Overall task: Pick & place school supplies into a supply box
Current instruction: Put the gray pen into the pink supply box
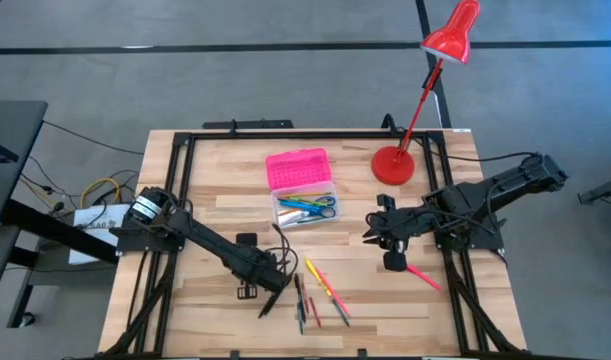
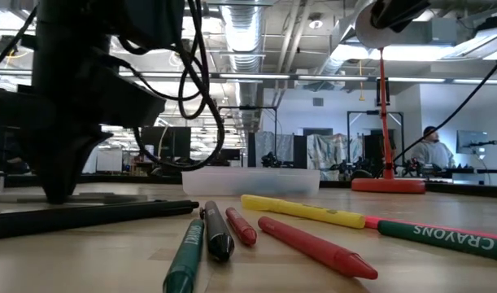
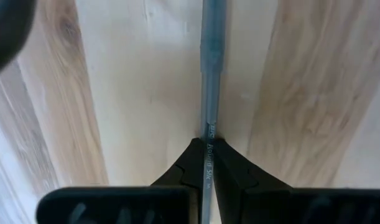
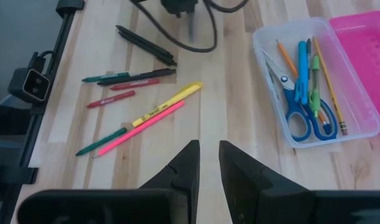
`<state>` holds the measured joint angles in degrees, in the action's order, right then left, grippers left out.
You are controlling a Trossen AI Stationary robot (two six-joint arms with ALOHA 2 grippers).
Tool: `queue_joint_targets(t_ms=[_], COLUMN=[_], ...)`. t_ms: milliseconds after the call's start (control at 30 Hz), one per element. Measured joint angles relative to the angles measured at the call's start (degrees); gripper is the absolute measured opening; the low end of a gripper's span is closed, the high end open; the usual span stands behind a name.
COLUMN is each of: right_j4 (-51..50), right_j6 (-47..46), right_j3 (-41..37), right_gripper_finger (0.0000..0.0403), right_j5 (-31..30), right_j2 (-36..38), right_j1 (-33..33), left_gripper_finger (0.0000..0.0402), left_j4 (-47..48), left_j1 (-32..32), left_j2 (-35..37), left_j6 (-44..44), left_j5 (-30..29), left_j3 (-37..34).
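Observation:
Near the table's front, left of the loose supplies, my left gripper point(image 1: 268, 292) points straight down and is shut on a dark grey pen point(image 3: 211, 68). Several crayons, pens and markers point(image 4: 137, 93) lie loose on the wood just right of it. The supply box point(image 1: 305, 208), a clear tray with its pink lid point(image 1: 298, 168) hinged open, stands farther back with blue scissors point(image 4: 305, 121) and several pencils inside. My right gripper point(image 4: 208, 163) hovers high at the right, a narrow gap between its fingers and nothing in it. My left gripper pinches the pen's printed barrel point(image 3: 209, 140) between its two fingers. The fingers point(image 2: 57, 191) come from above, pointing down, and lie across the pen. The pen point(image 2: 126, 213) stays level along the tabletop, sticking out on both sides of the fingers.
A red desk lamp point(image 1: 393, 165) stands at the back right beside the box. A pink marker point(image 1: 422, 273) lies under my right arm. A black frame point(image 1: 175, 180) runs round the table edge. Bare wood lies between the loose supplies and the box.

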<state>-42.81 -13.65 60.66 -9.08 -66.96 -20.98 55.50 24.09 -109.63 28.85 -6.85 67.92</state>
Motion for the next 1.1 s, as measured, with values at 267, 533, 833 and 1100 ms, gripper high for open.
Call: queue_joint_targets(t_ms=[267, 533, 833, 1100], right_j4=[0.0, 0.0, 0.0, -0.1], right_j6=[-0.9, -1.0, -1.4, -4.8], right_j3=[0.0, 0.0, 0.0, 0.0], right_gripper_finger=[0.0054, 0.0054, 0.0054, 0.0054], right_j5=[-0.5, -1.7, -3.3, -3.5], right_j2=[0.0, 0.0, 0.0, 0.0], right_j1=[-2.0, -3.0, -3.0, -3.0], left_gripper_finger=[0.0007, 0.0006, 0.0006, 0.0006], left_j4=[-1.2, -3.4, -14.5, -23.1], left_j1=[-2.4, -6.3, -15.3, -23.7], left_j2=[3.3, 8.7, 10.7, 10.2], left_j6=[0.3, 3.3, -3.5, -12.6], left_j5=[-1.0, -4.8, -5.9, -5.0], left_j3=[0.0, 0.1, 0.2, 0.3])
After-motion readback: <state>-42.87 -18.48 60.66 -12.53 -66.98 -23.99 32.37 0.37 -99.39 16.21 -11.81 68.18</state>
